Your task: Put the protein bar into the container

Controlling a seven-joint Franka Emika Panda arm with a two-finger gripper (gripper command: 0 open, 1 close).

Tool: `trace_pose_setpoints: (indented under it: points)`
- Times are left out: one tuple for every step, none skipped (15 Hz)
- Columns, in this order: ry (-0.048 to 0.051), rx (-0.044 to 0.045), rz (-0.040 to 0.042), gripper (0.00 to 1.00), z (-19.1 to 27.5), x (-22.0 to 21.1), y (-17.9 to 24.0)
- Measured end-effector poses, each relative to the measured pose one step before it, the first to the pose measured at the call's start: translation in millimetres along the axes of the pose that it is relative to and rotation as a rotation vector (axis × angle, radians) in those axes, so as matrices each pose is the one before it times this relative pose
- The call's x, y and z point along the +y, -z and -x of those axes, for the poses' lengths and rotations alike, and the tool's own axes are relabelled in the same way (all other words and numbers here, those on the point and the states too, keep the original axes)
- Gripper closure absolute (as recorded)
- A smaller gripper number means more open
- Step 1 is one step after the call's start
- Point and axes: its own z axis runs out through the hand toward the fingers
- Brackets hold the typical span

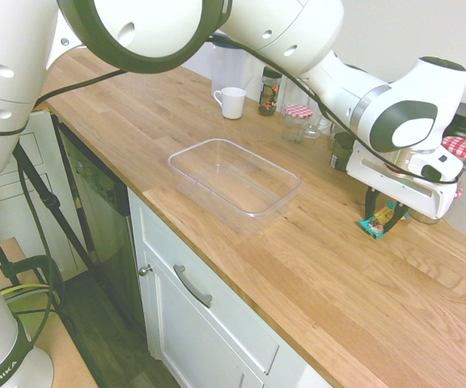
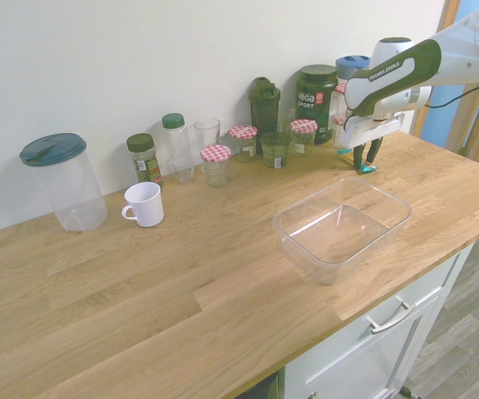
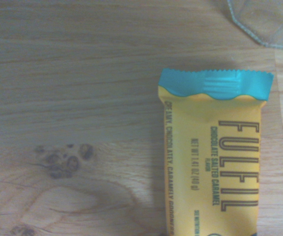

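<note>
Grasp step: gripper [image 1: 381,215], frame right, pinches the protein bar [image 1: 378,222]; next, lift toward centre-frame container [image 1: 235,179].

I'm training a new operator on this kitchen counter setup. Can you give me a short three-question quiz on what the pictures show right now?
1. True or false: the protein bar already lies inside the container.
2. Multiple choice: what is in the container? A) a white mug B) a checked-lid jar C) nothing
3. Fill in: the hand points straight ____ at the countertop, fingers shut on the bar.

Key
1. False. The bar is on the wood beside the container, under the hand.
2. C. The white mug stands apart, nearer the wall.
3. Down.
</note>
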Motion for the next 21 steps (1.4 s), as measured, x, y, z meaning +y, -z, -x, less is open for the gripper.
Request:
trace_pose_setpoints:
  points:
    - [0.00013,0.00343,-0.00196,1.00,-0.29,-0.10,1.84]
    - [-0.00003,0.00853,-0.00555,1.00,-0.49,0.20,5.21]
    - [0.00041,0.00889,-0.00718,1.00,0.84,1.70,8.69]
    - [0.00057,0.00972,-0.00803,1.00,2.01,2.97,11.02]
    - [0.00056,0.00819,-0.00754,1.00,4.43,4.33,12.28]
    - [0.00289,0.00867,-0.00918,1.00,6.66,4.31,13.25]
    - [0.00576,0.00805,-0.00808,1.00,9.11,3.53,11.16]
    - [0.00798,0.00498,-0.00599,1.00,10.85,3.21,10.81]
    - [0.01402,0.00834,-0.00506,1.00,12.49,2.42,11.36]
    - [0.01416,0.01066,-0.00474,1.00,11.64,2.80,11.47]
    - [0.01141,0.00959,-0.00436,1.00,12.48,3.04,11.61]
    - [0.00939,0.00860,-0.00298,1.00,14.50,3.04,11.29]
    - [0.00904,0.00782,-0.00313,1.00,15.24,2.43,9.79]
    - [0.01016,0.00552,-0.00118,1.00,16.97,1.13,8.69]
    - [0.01026,0.00468,-0.00135,1.00,18.64,0.95,8.23]
    - [0.01150,0.00543,-0.00321,1.00,20.05,-1.13,6.79]
    - [0.01096,0.00703,-0.00378,1.00,20.15,-1.03,5.71]
    - [0.01047,0.00453,-0.00405,1.00,20.68,-1.28,3.73]
    - [0.01163,0.00147,-0.00214,1.00,20.97,-4.26,2.82]
    - [0.00899,0.00144,-0.00042,1.00,15.57,-5.30,2.87]
    - [0.00896,0.00250,0.00080,1.00,11.83,-7.22,1.87]
